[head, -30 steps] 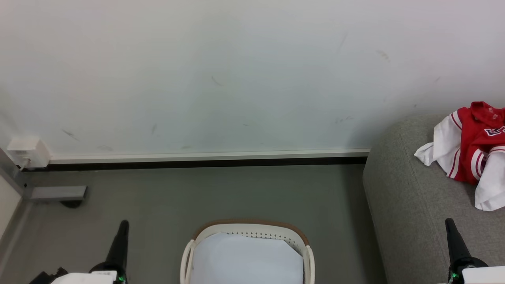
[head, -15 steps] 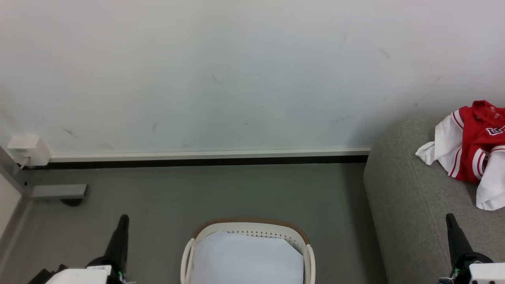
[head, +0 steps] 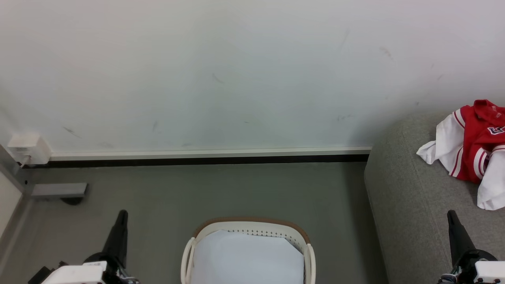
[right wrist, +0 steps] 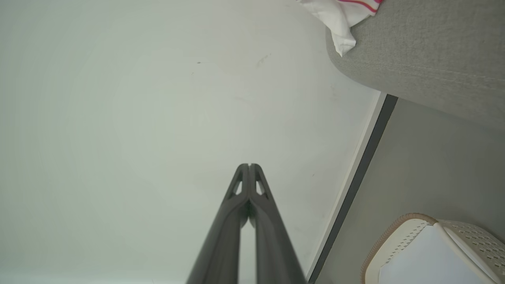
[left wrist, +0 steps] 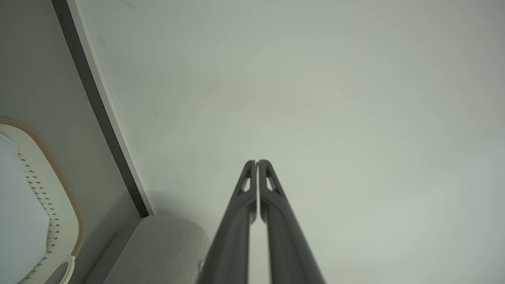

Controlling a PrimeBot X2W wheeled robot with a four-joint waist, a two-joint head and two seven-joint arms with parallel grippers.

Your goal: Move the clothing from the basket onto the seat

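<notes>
On grey sofa (head: 410, 197): red-and-white jersey (head: 479, 146), crumpled; on floor (head: 158, 189): laundry basket (head: 252, 222) holding white sheet (head: 246, 256). Both left gripper (left wrist: 257, 161) and right gripper (right wrist: 249, 165) empty, fingers pressed together

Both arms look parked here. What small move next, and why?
Probably tilt the head down over the cream-white plastic basket: its visible part holds a flat white sheet, no red. A red garment with white striped sleeves lies on the grey fabric sofa; left gripper and right gripper are shut, empty.
</notes>
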